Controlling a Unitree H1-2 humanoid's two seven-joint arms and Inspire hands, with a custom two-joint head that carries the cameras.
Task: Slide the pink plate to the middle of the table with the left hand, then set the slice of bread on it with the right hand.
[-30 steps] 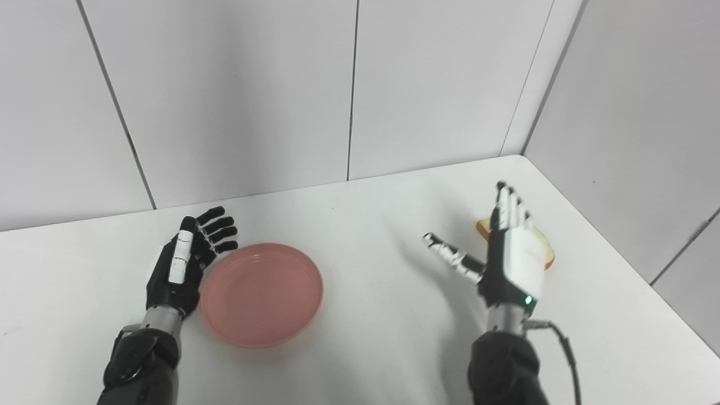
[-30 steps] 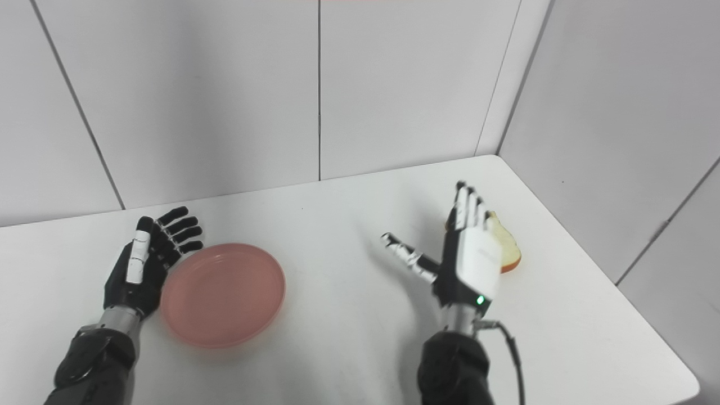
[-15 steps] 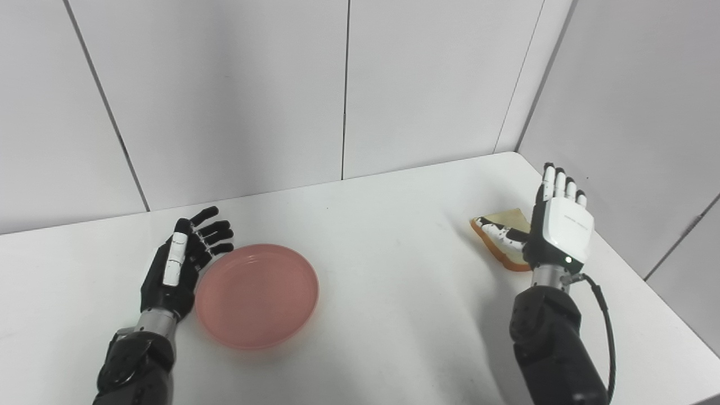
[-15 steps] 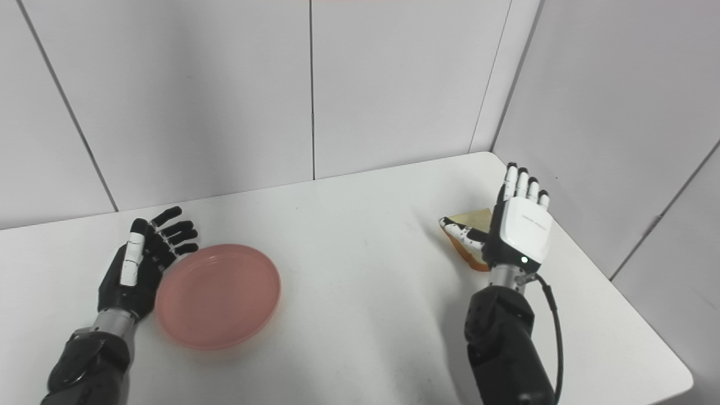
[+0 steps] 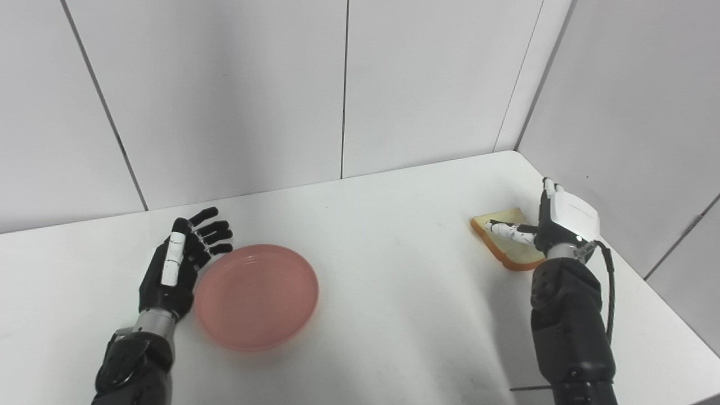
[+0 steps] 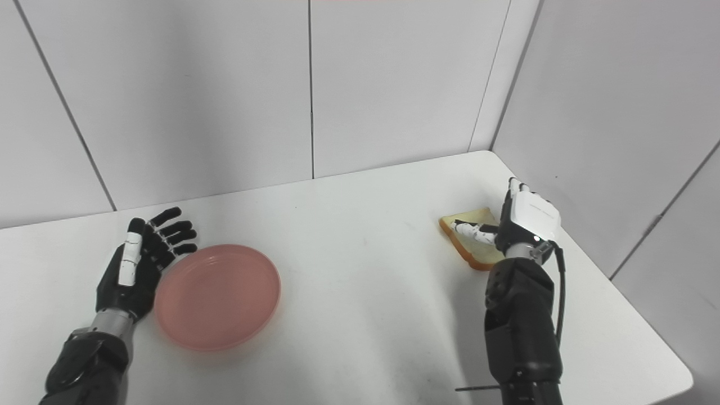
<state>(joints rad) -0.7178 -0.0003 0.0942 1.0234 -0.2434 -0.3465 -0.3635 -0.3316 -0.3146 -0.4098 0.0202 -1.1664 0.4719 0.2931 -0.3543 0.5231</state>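
Now: right hand at bread, plate left of centre

Plate (image 5: 256,295) sits flat on the tabletop (image 5: 394,315), left of the middle. Left hand (image 5: 181,264) is just beside its left rim, fingers spread, holding nothing. Bread (image 5: 509,243) lies flat near the right edge. Right hand (image 5: 554,222) is over its right side, thumb resting across the top of the slice. Can't tell if the fingers are closed on it; they're hidden behind the hand.

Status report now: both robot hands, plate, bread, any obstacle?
Left robot hand open, beside pink plate, plate left of table middle. Right robot hand down over bread slice, thumb on it, grip unclear. Nothing between bread and plate.
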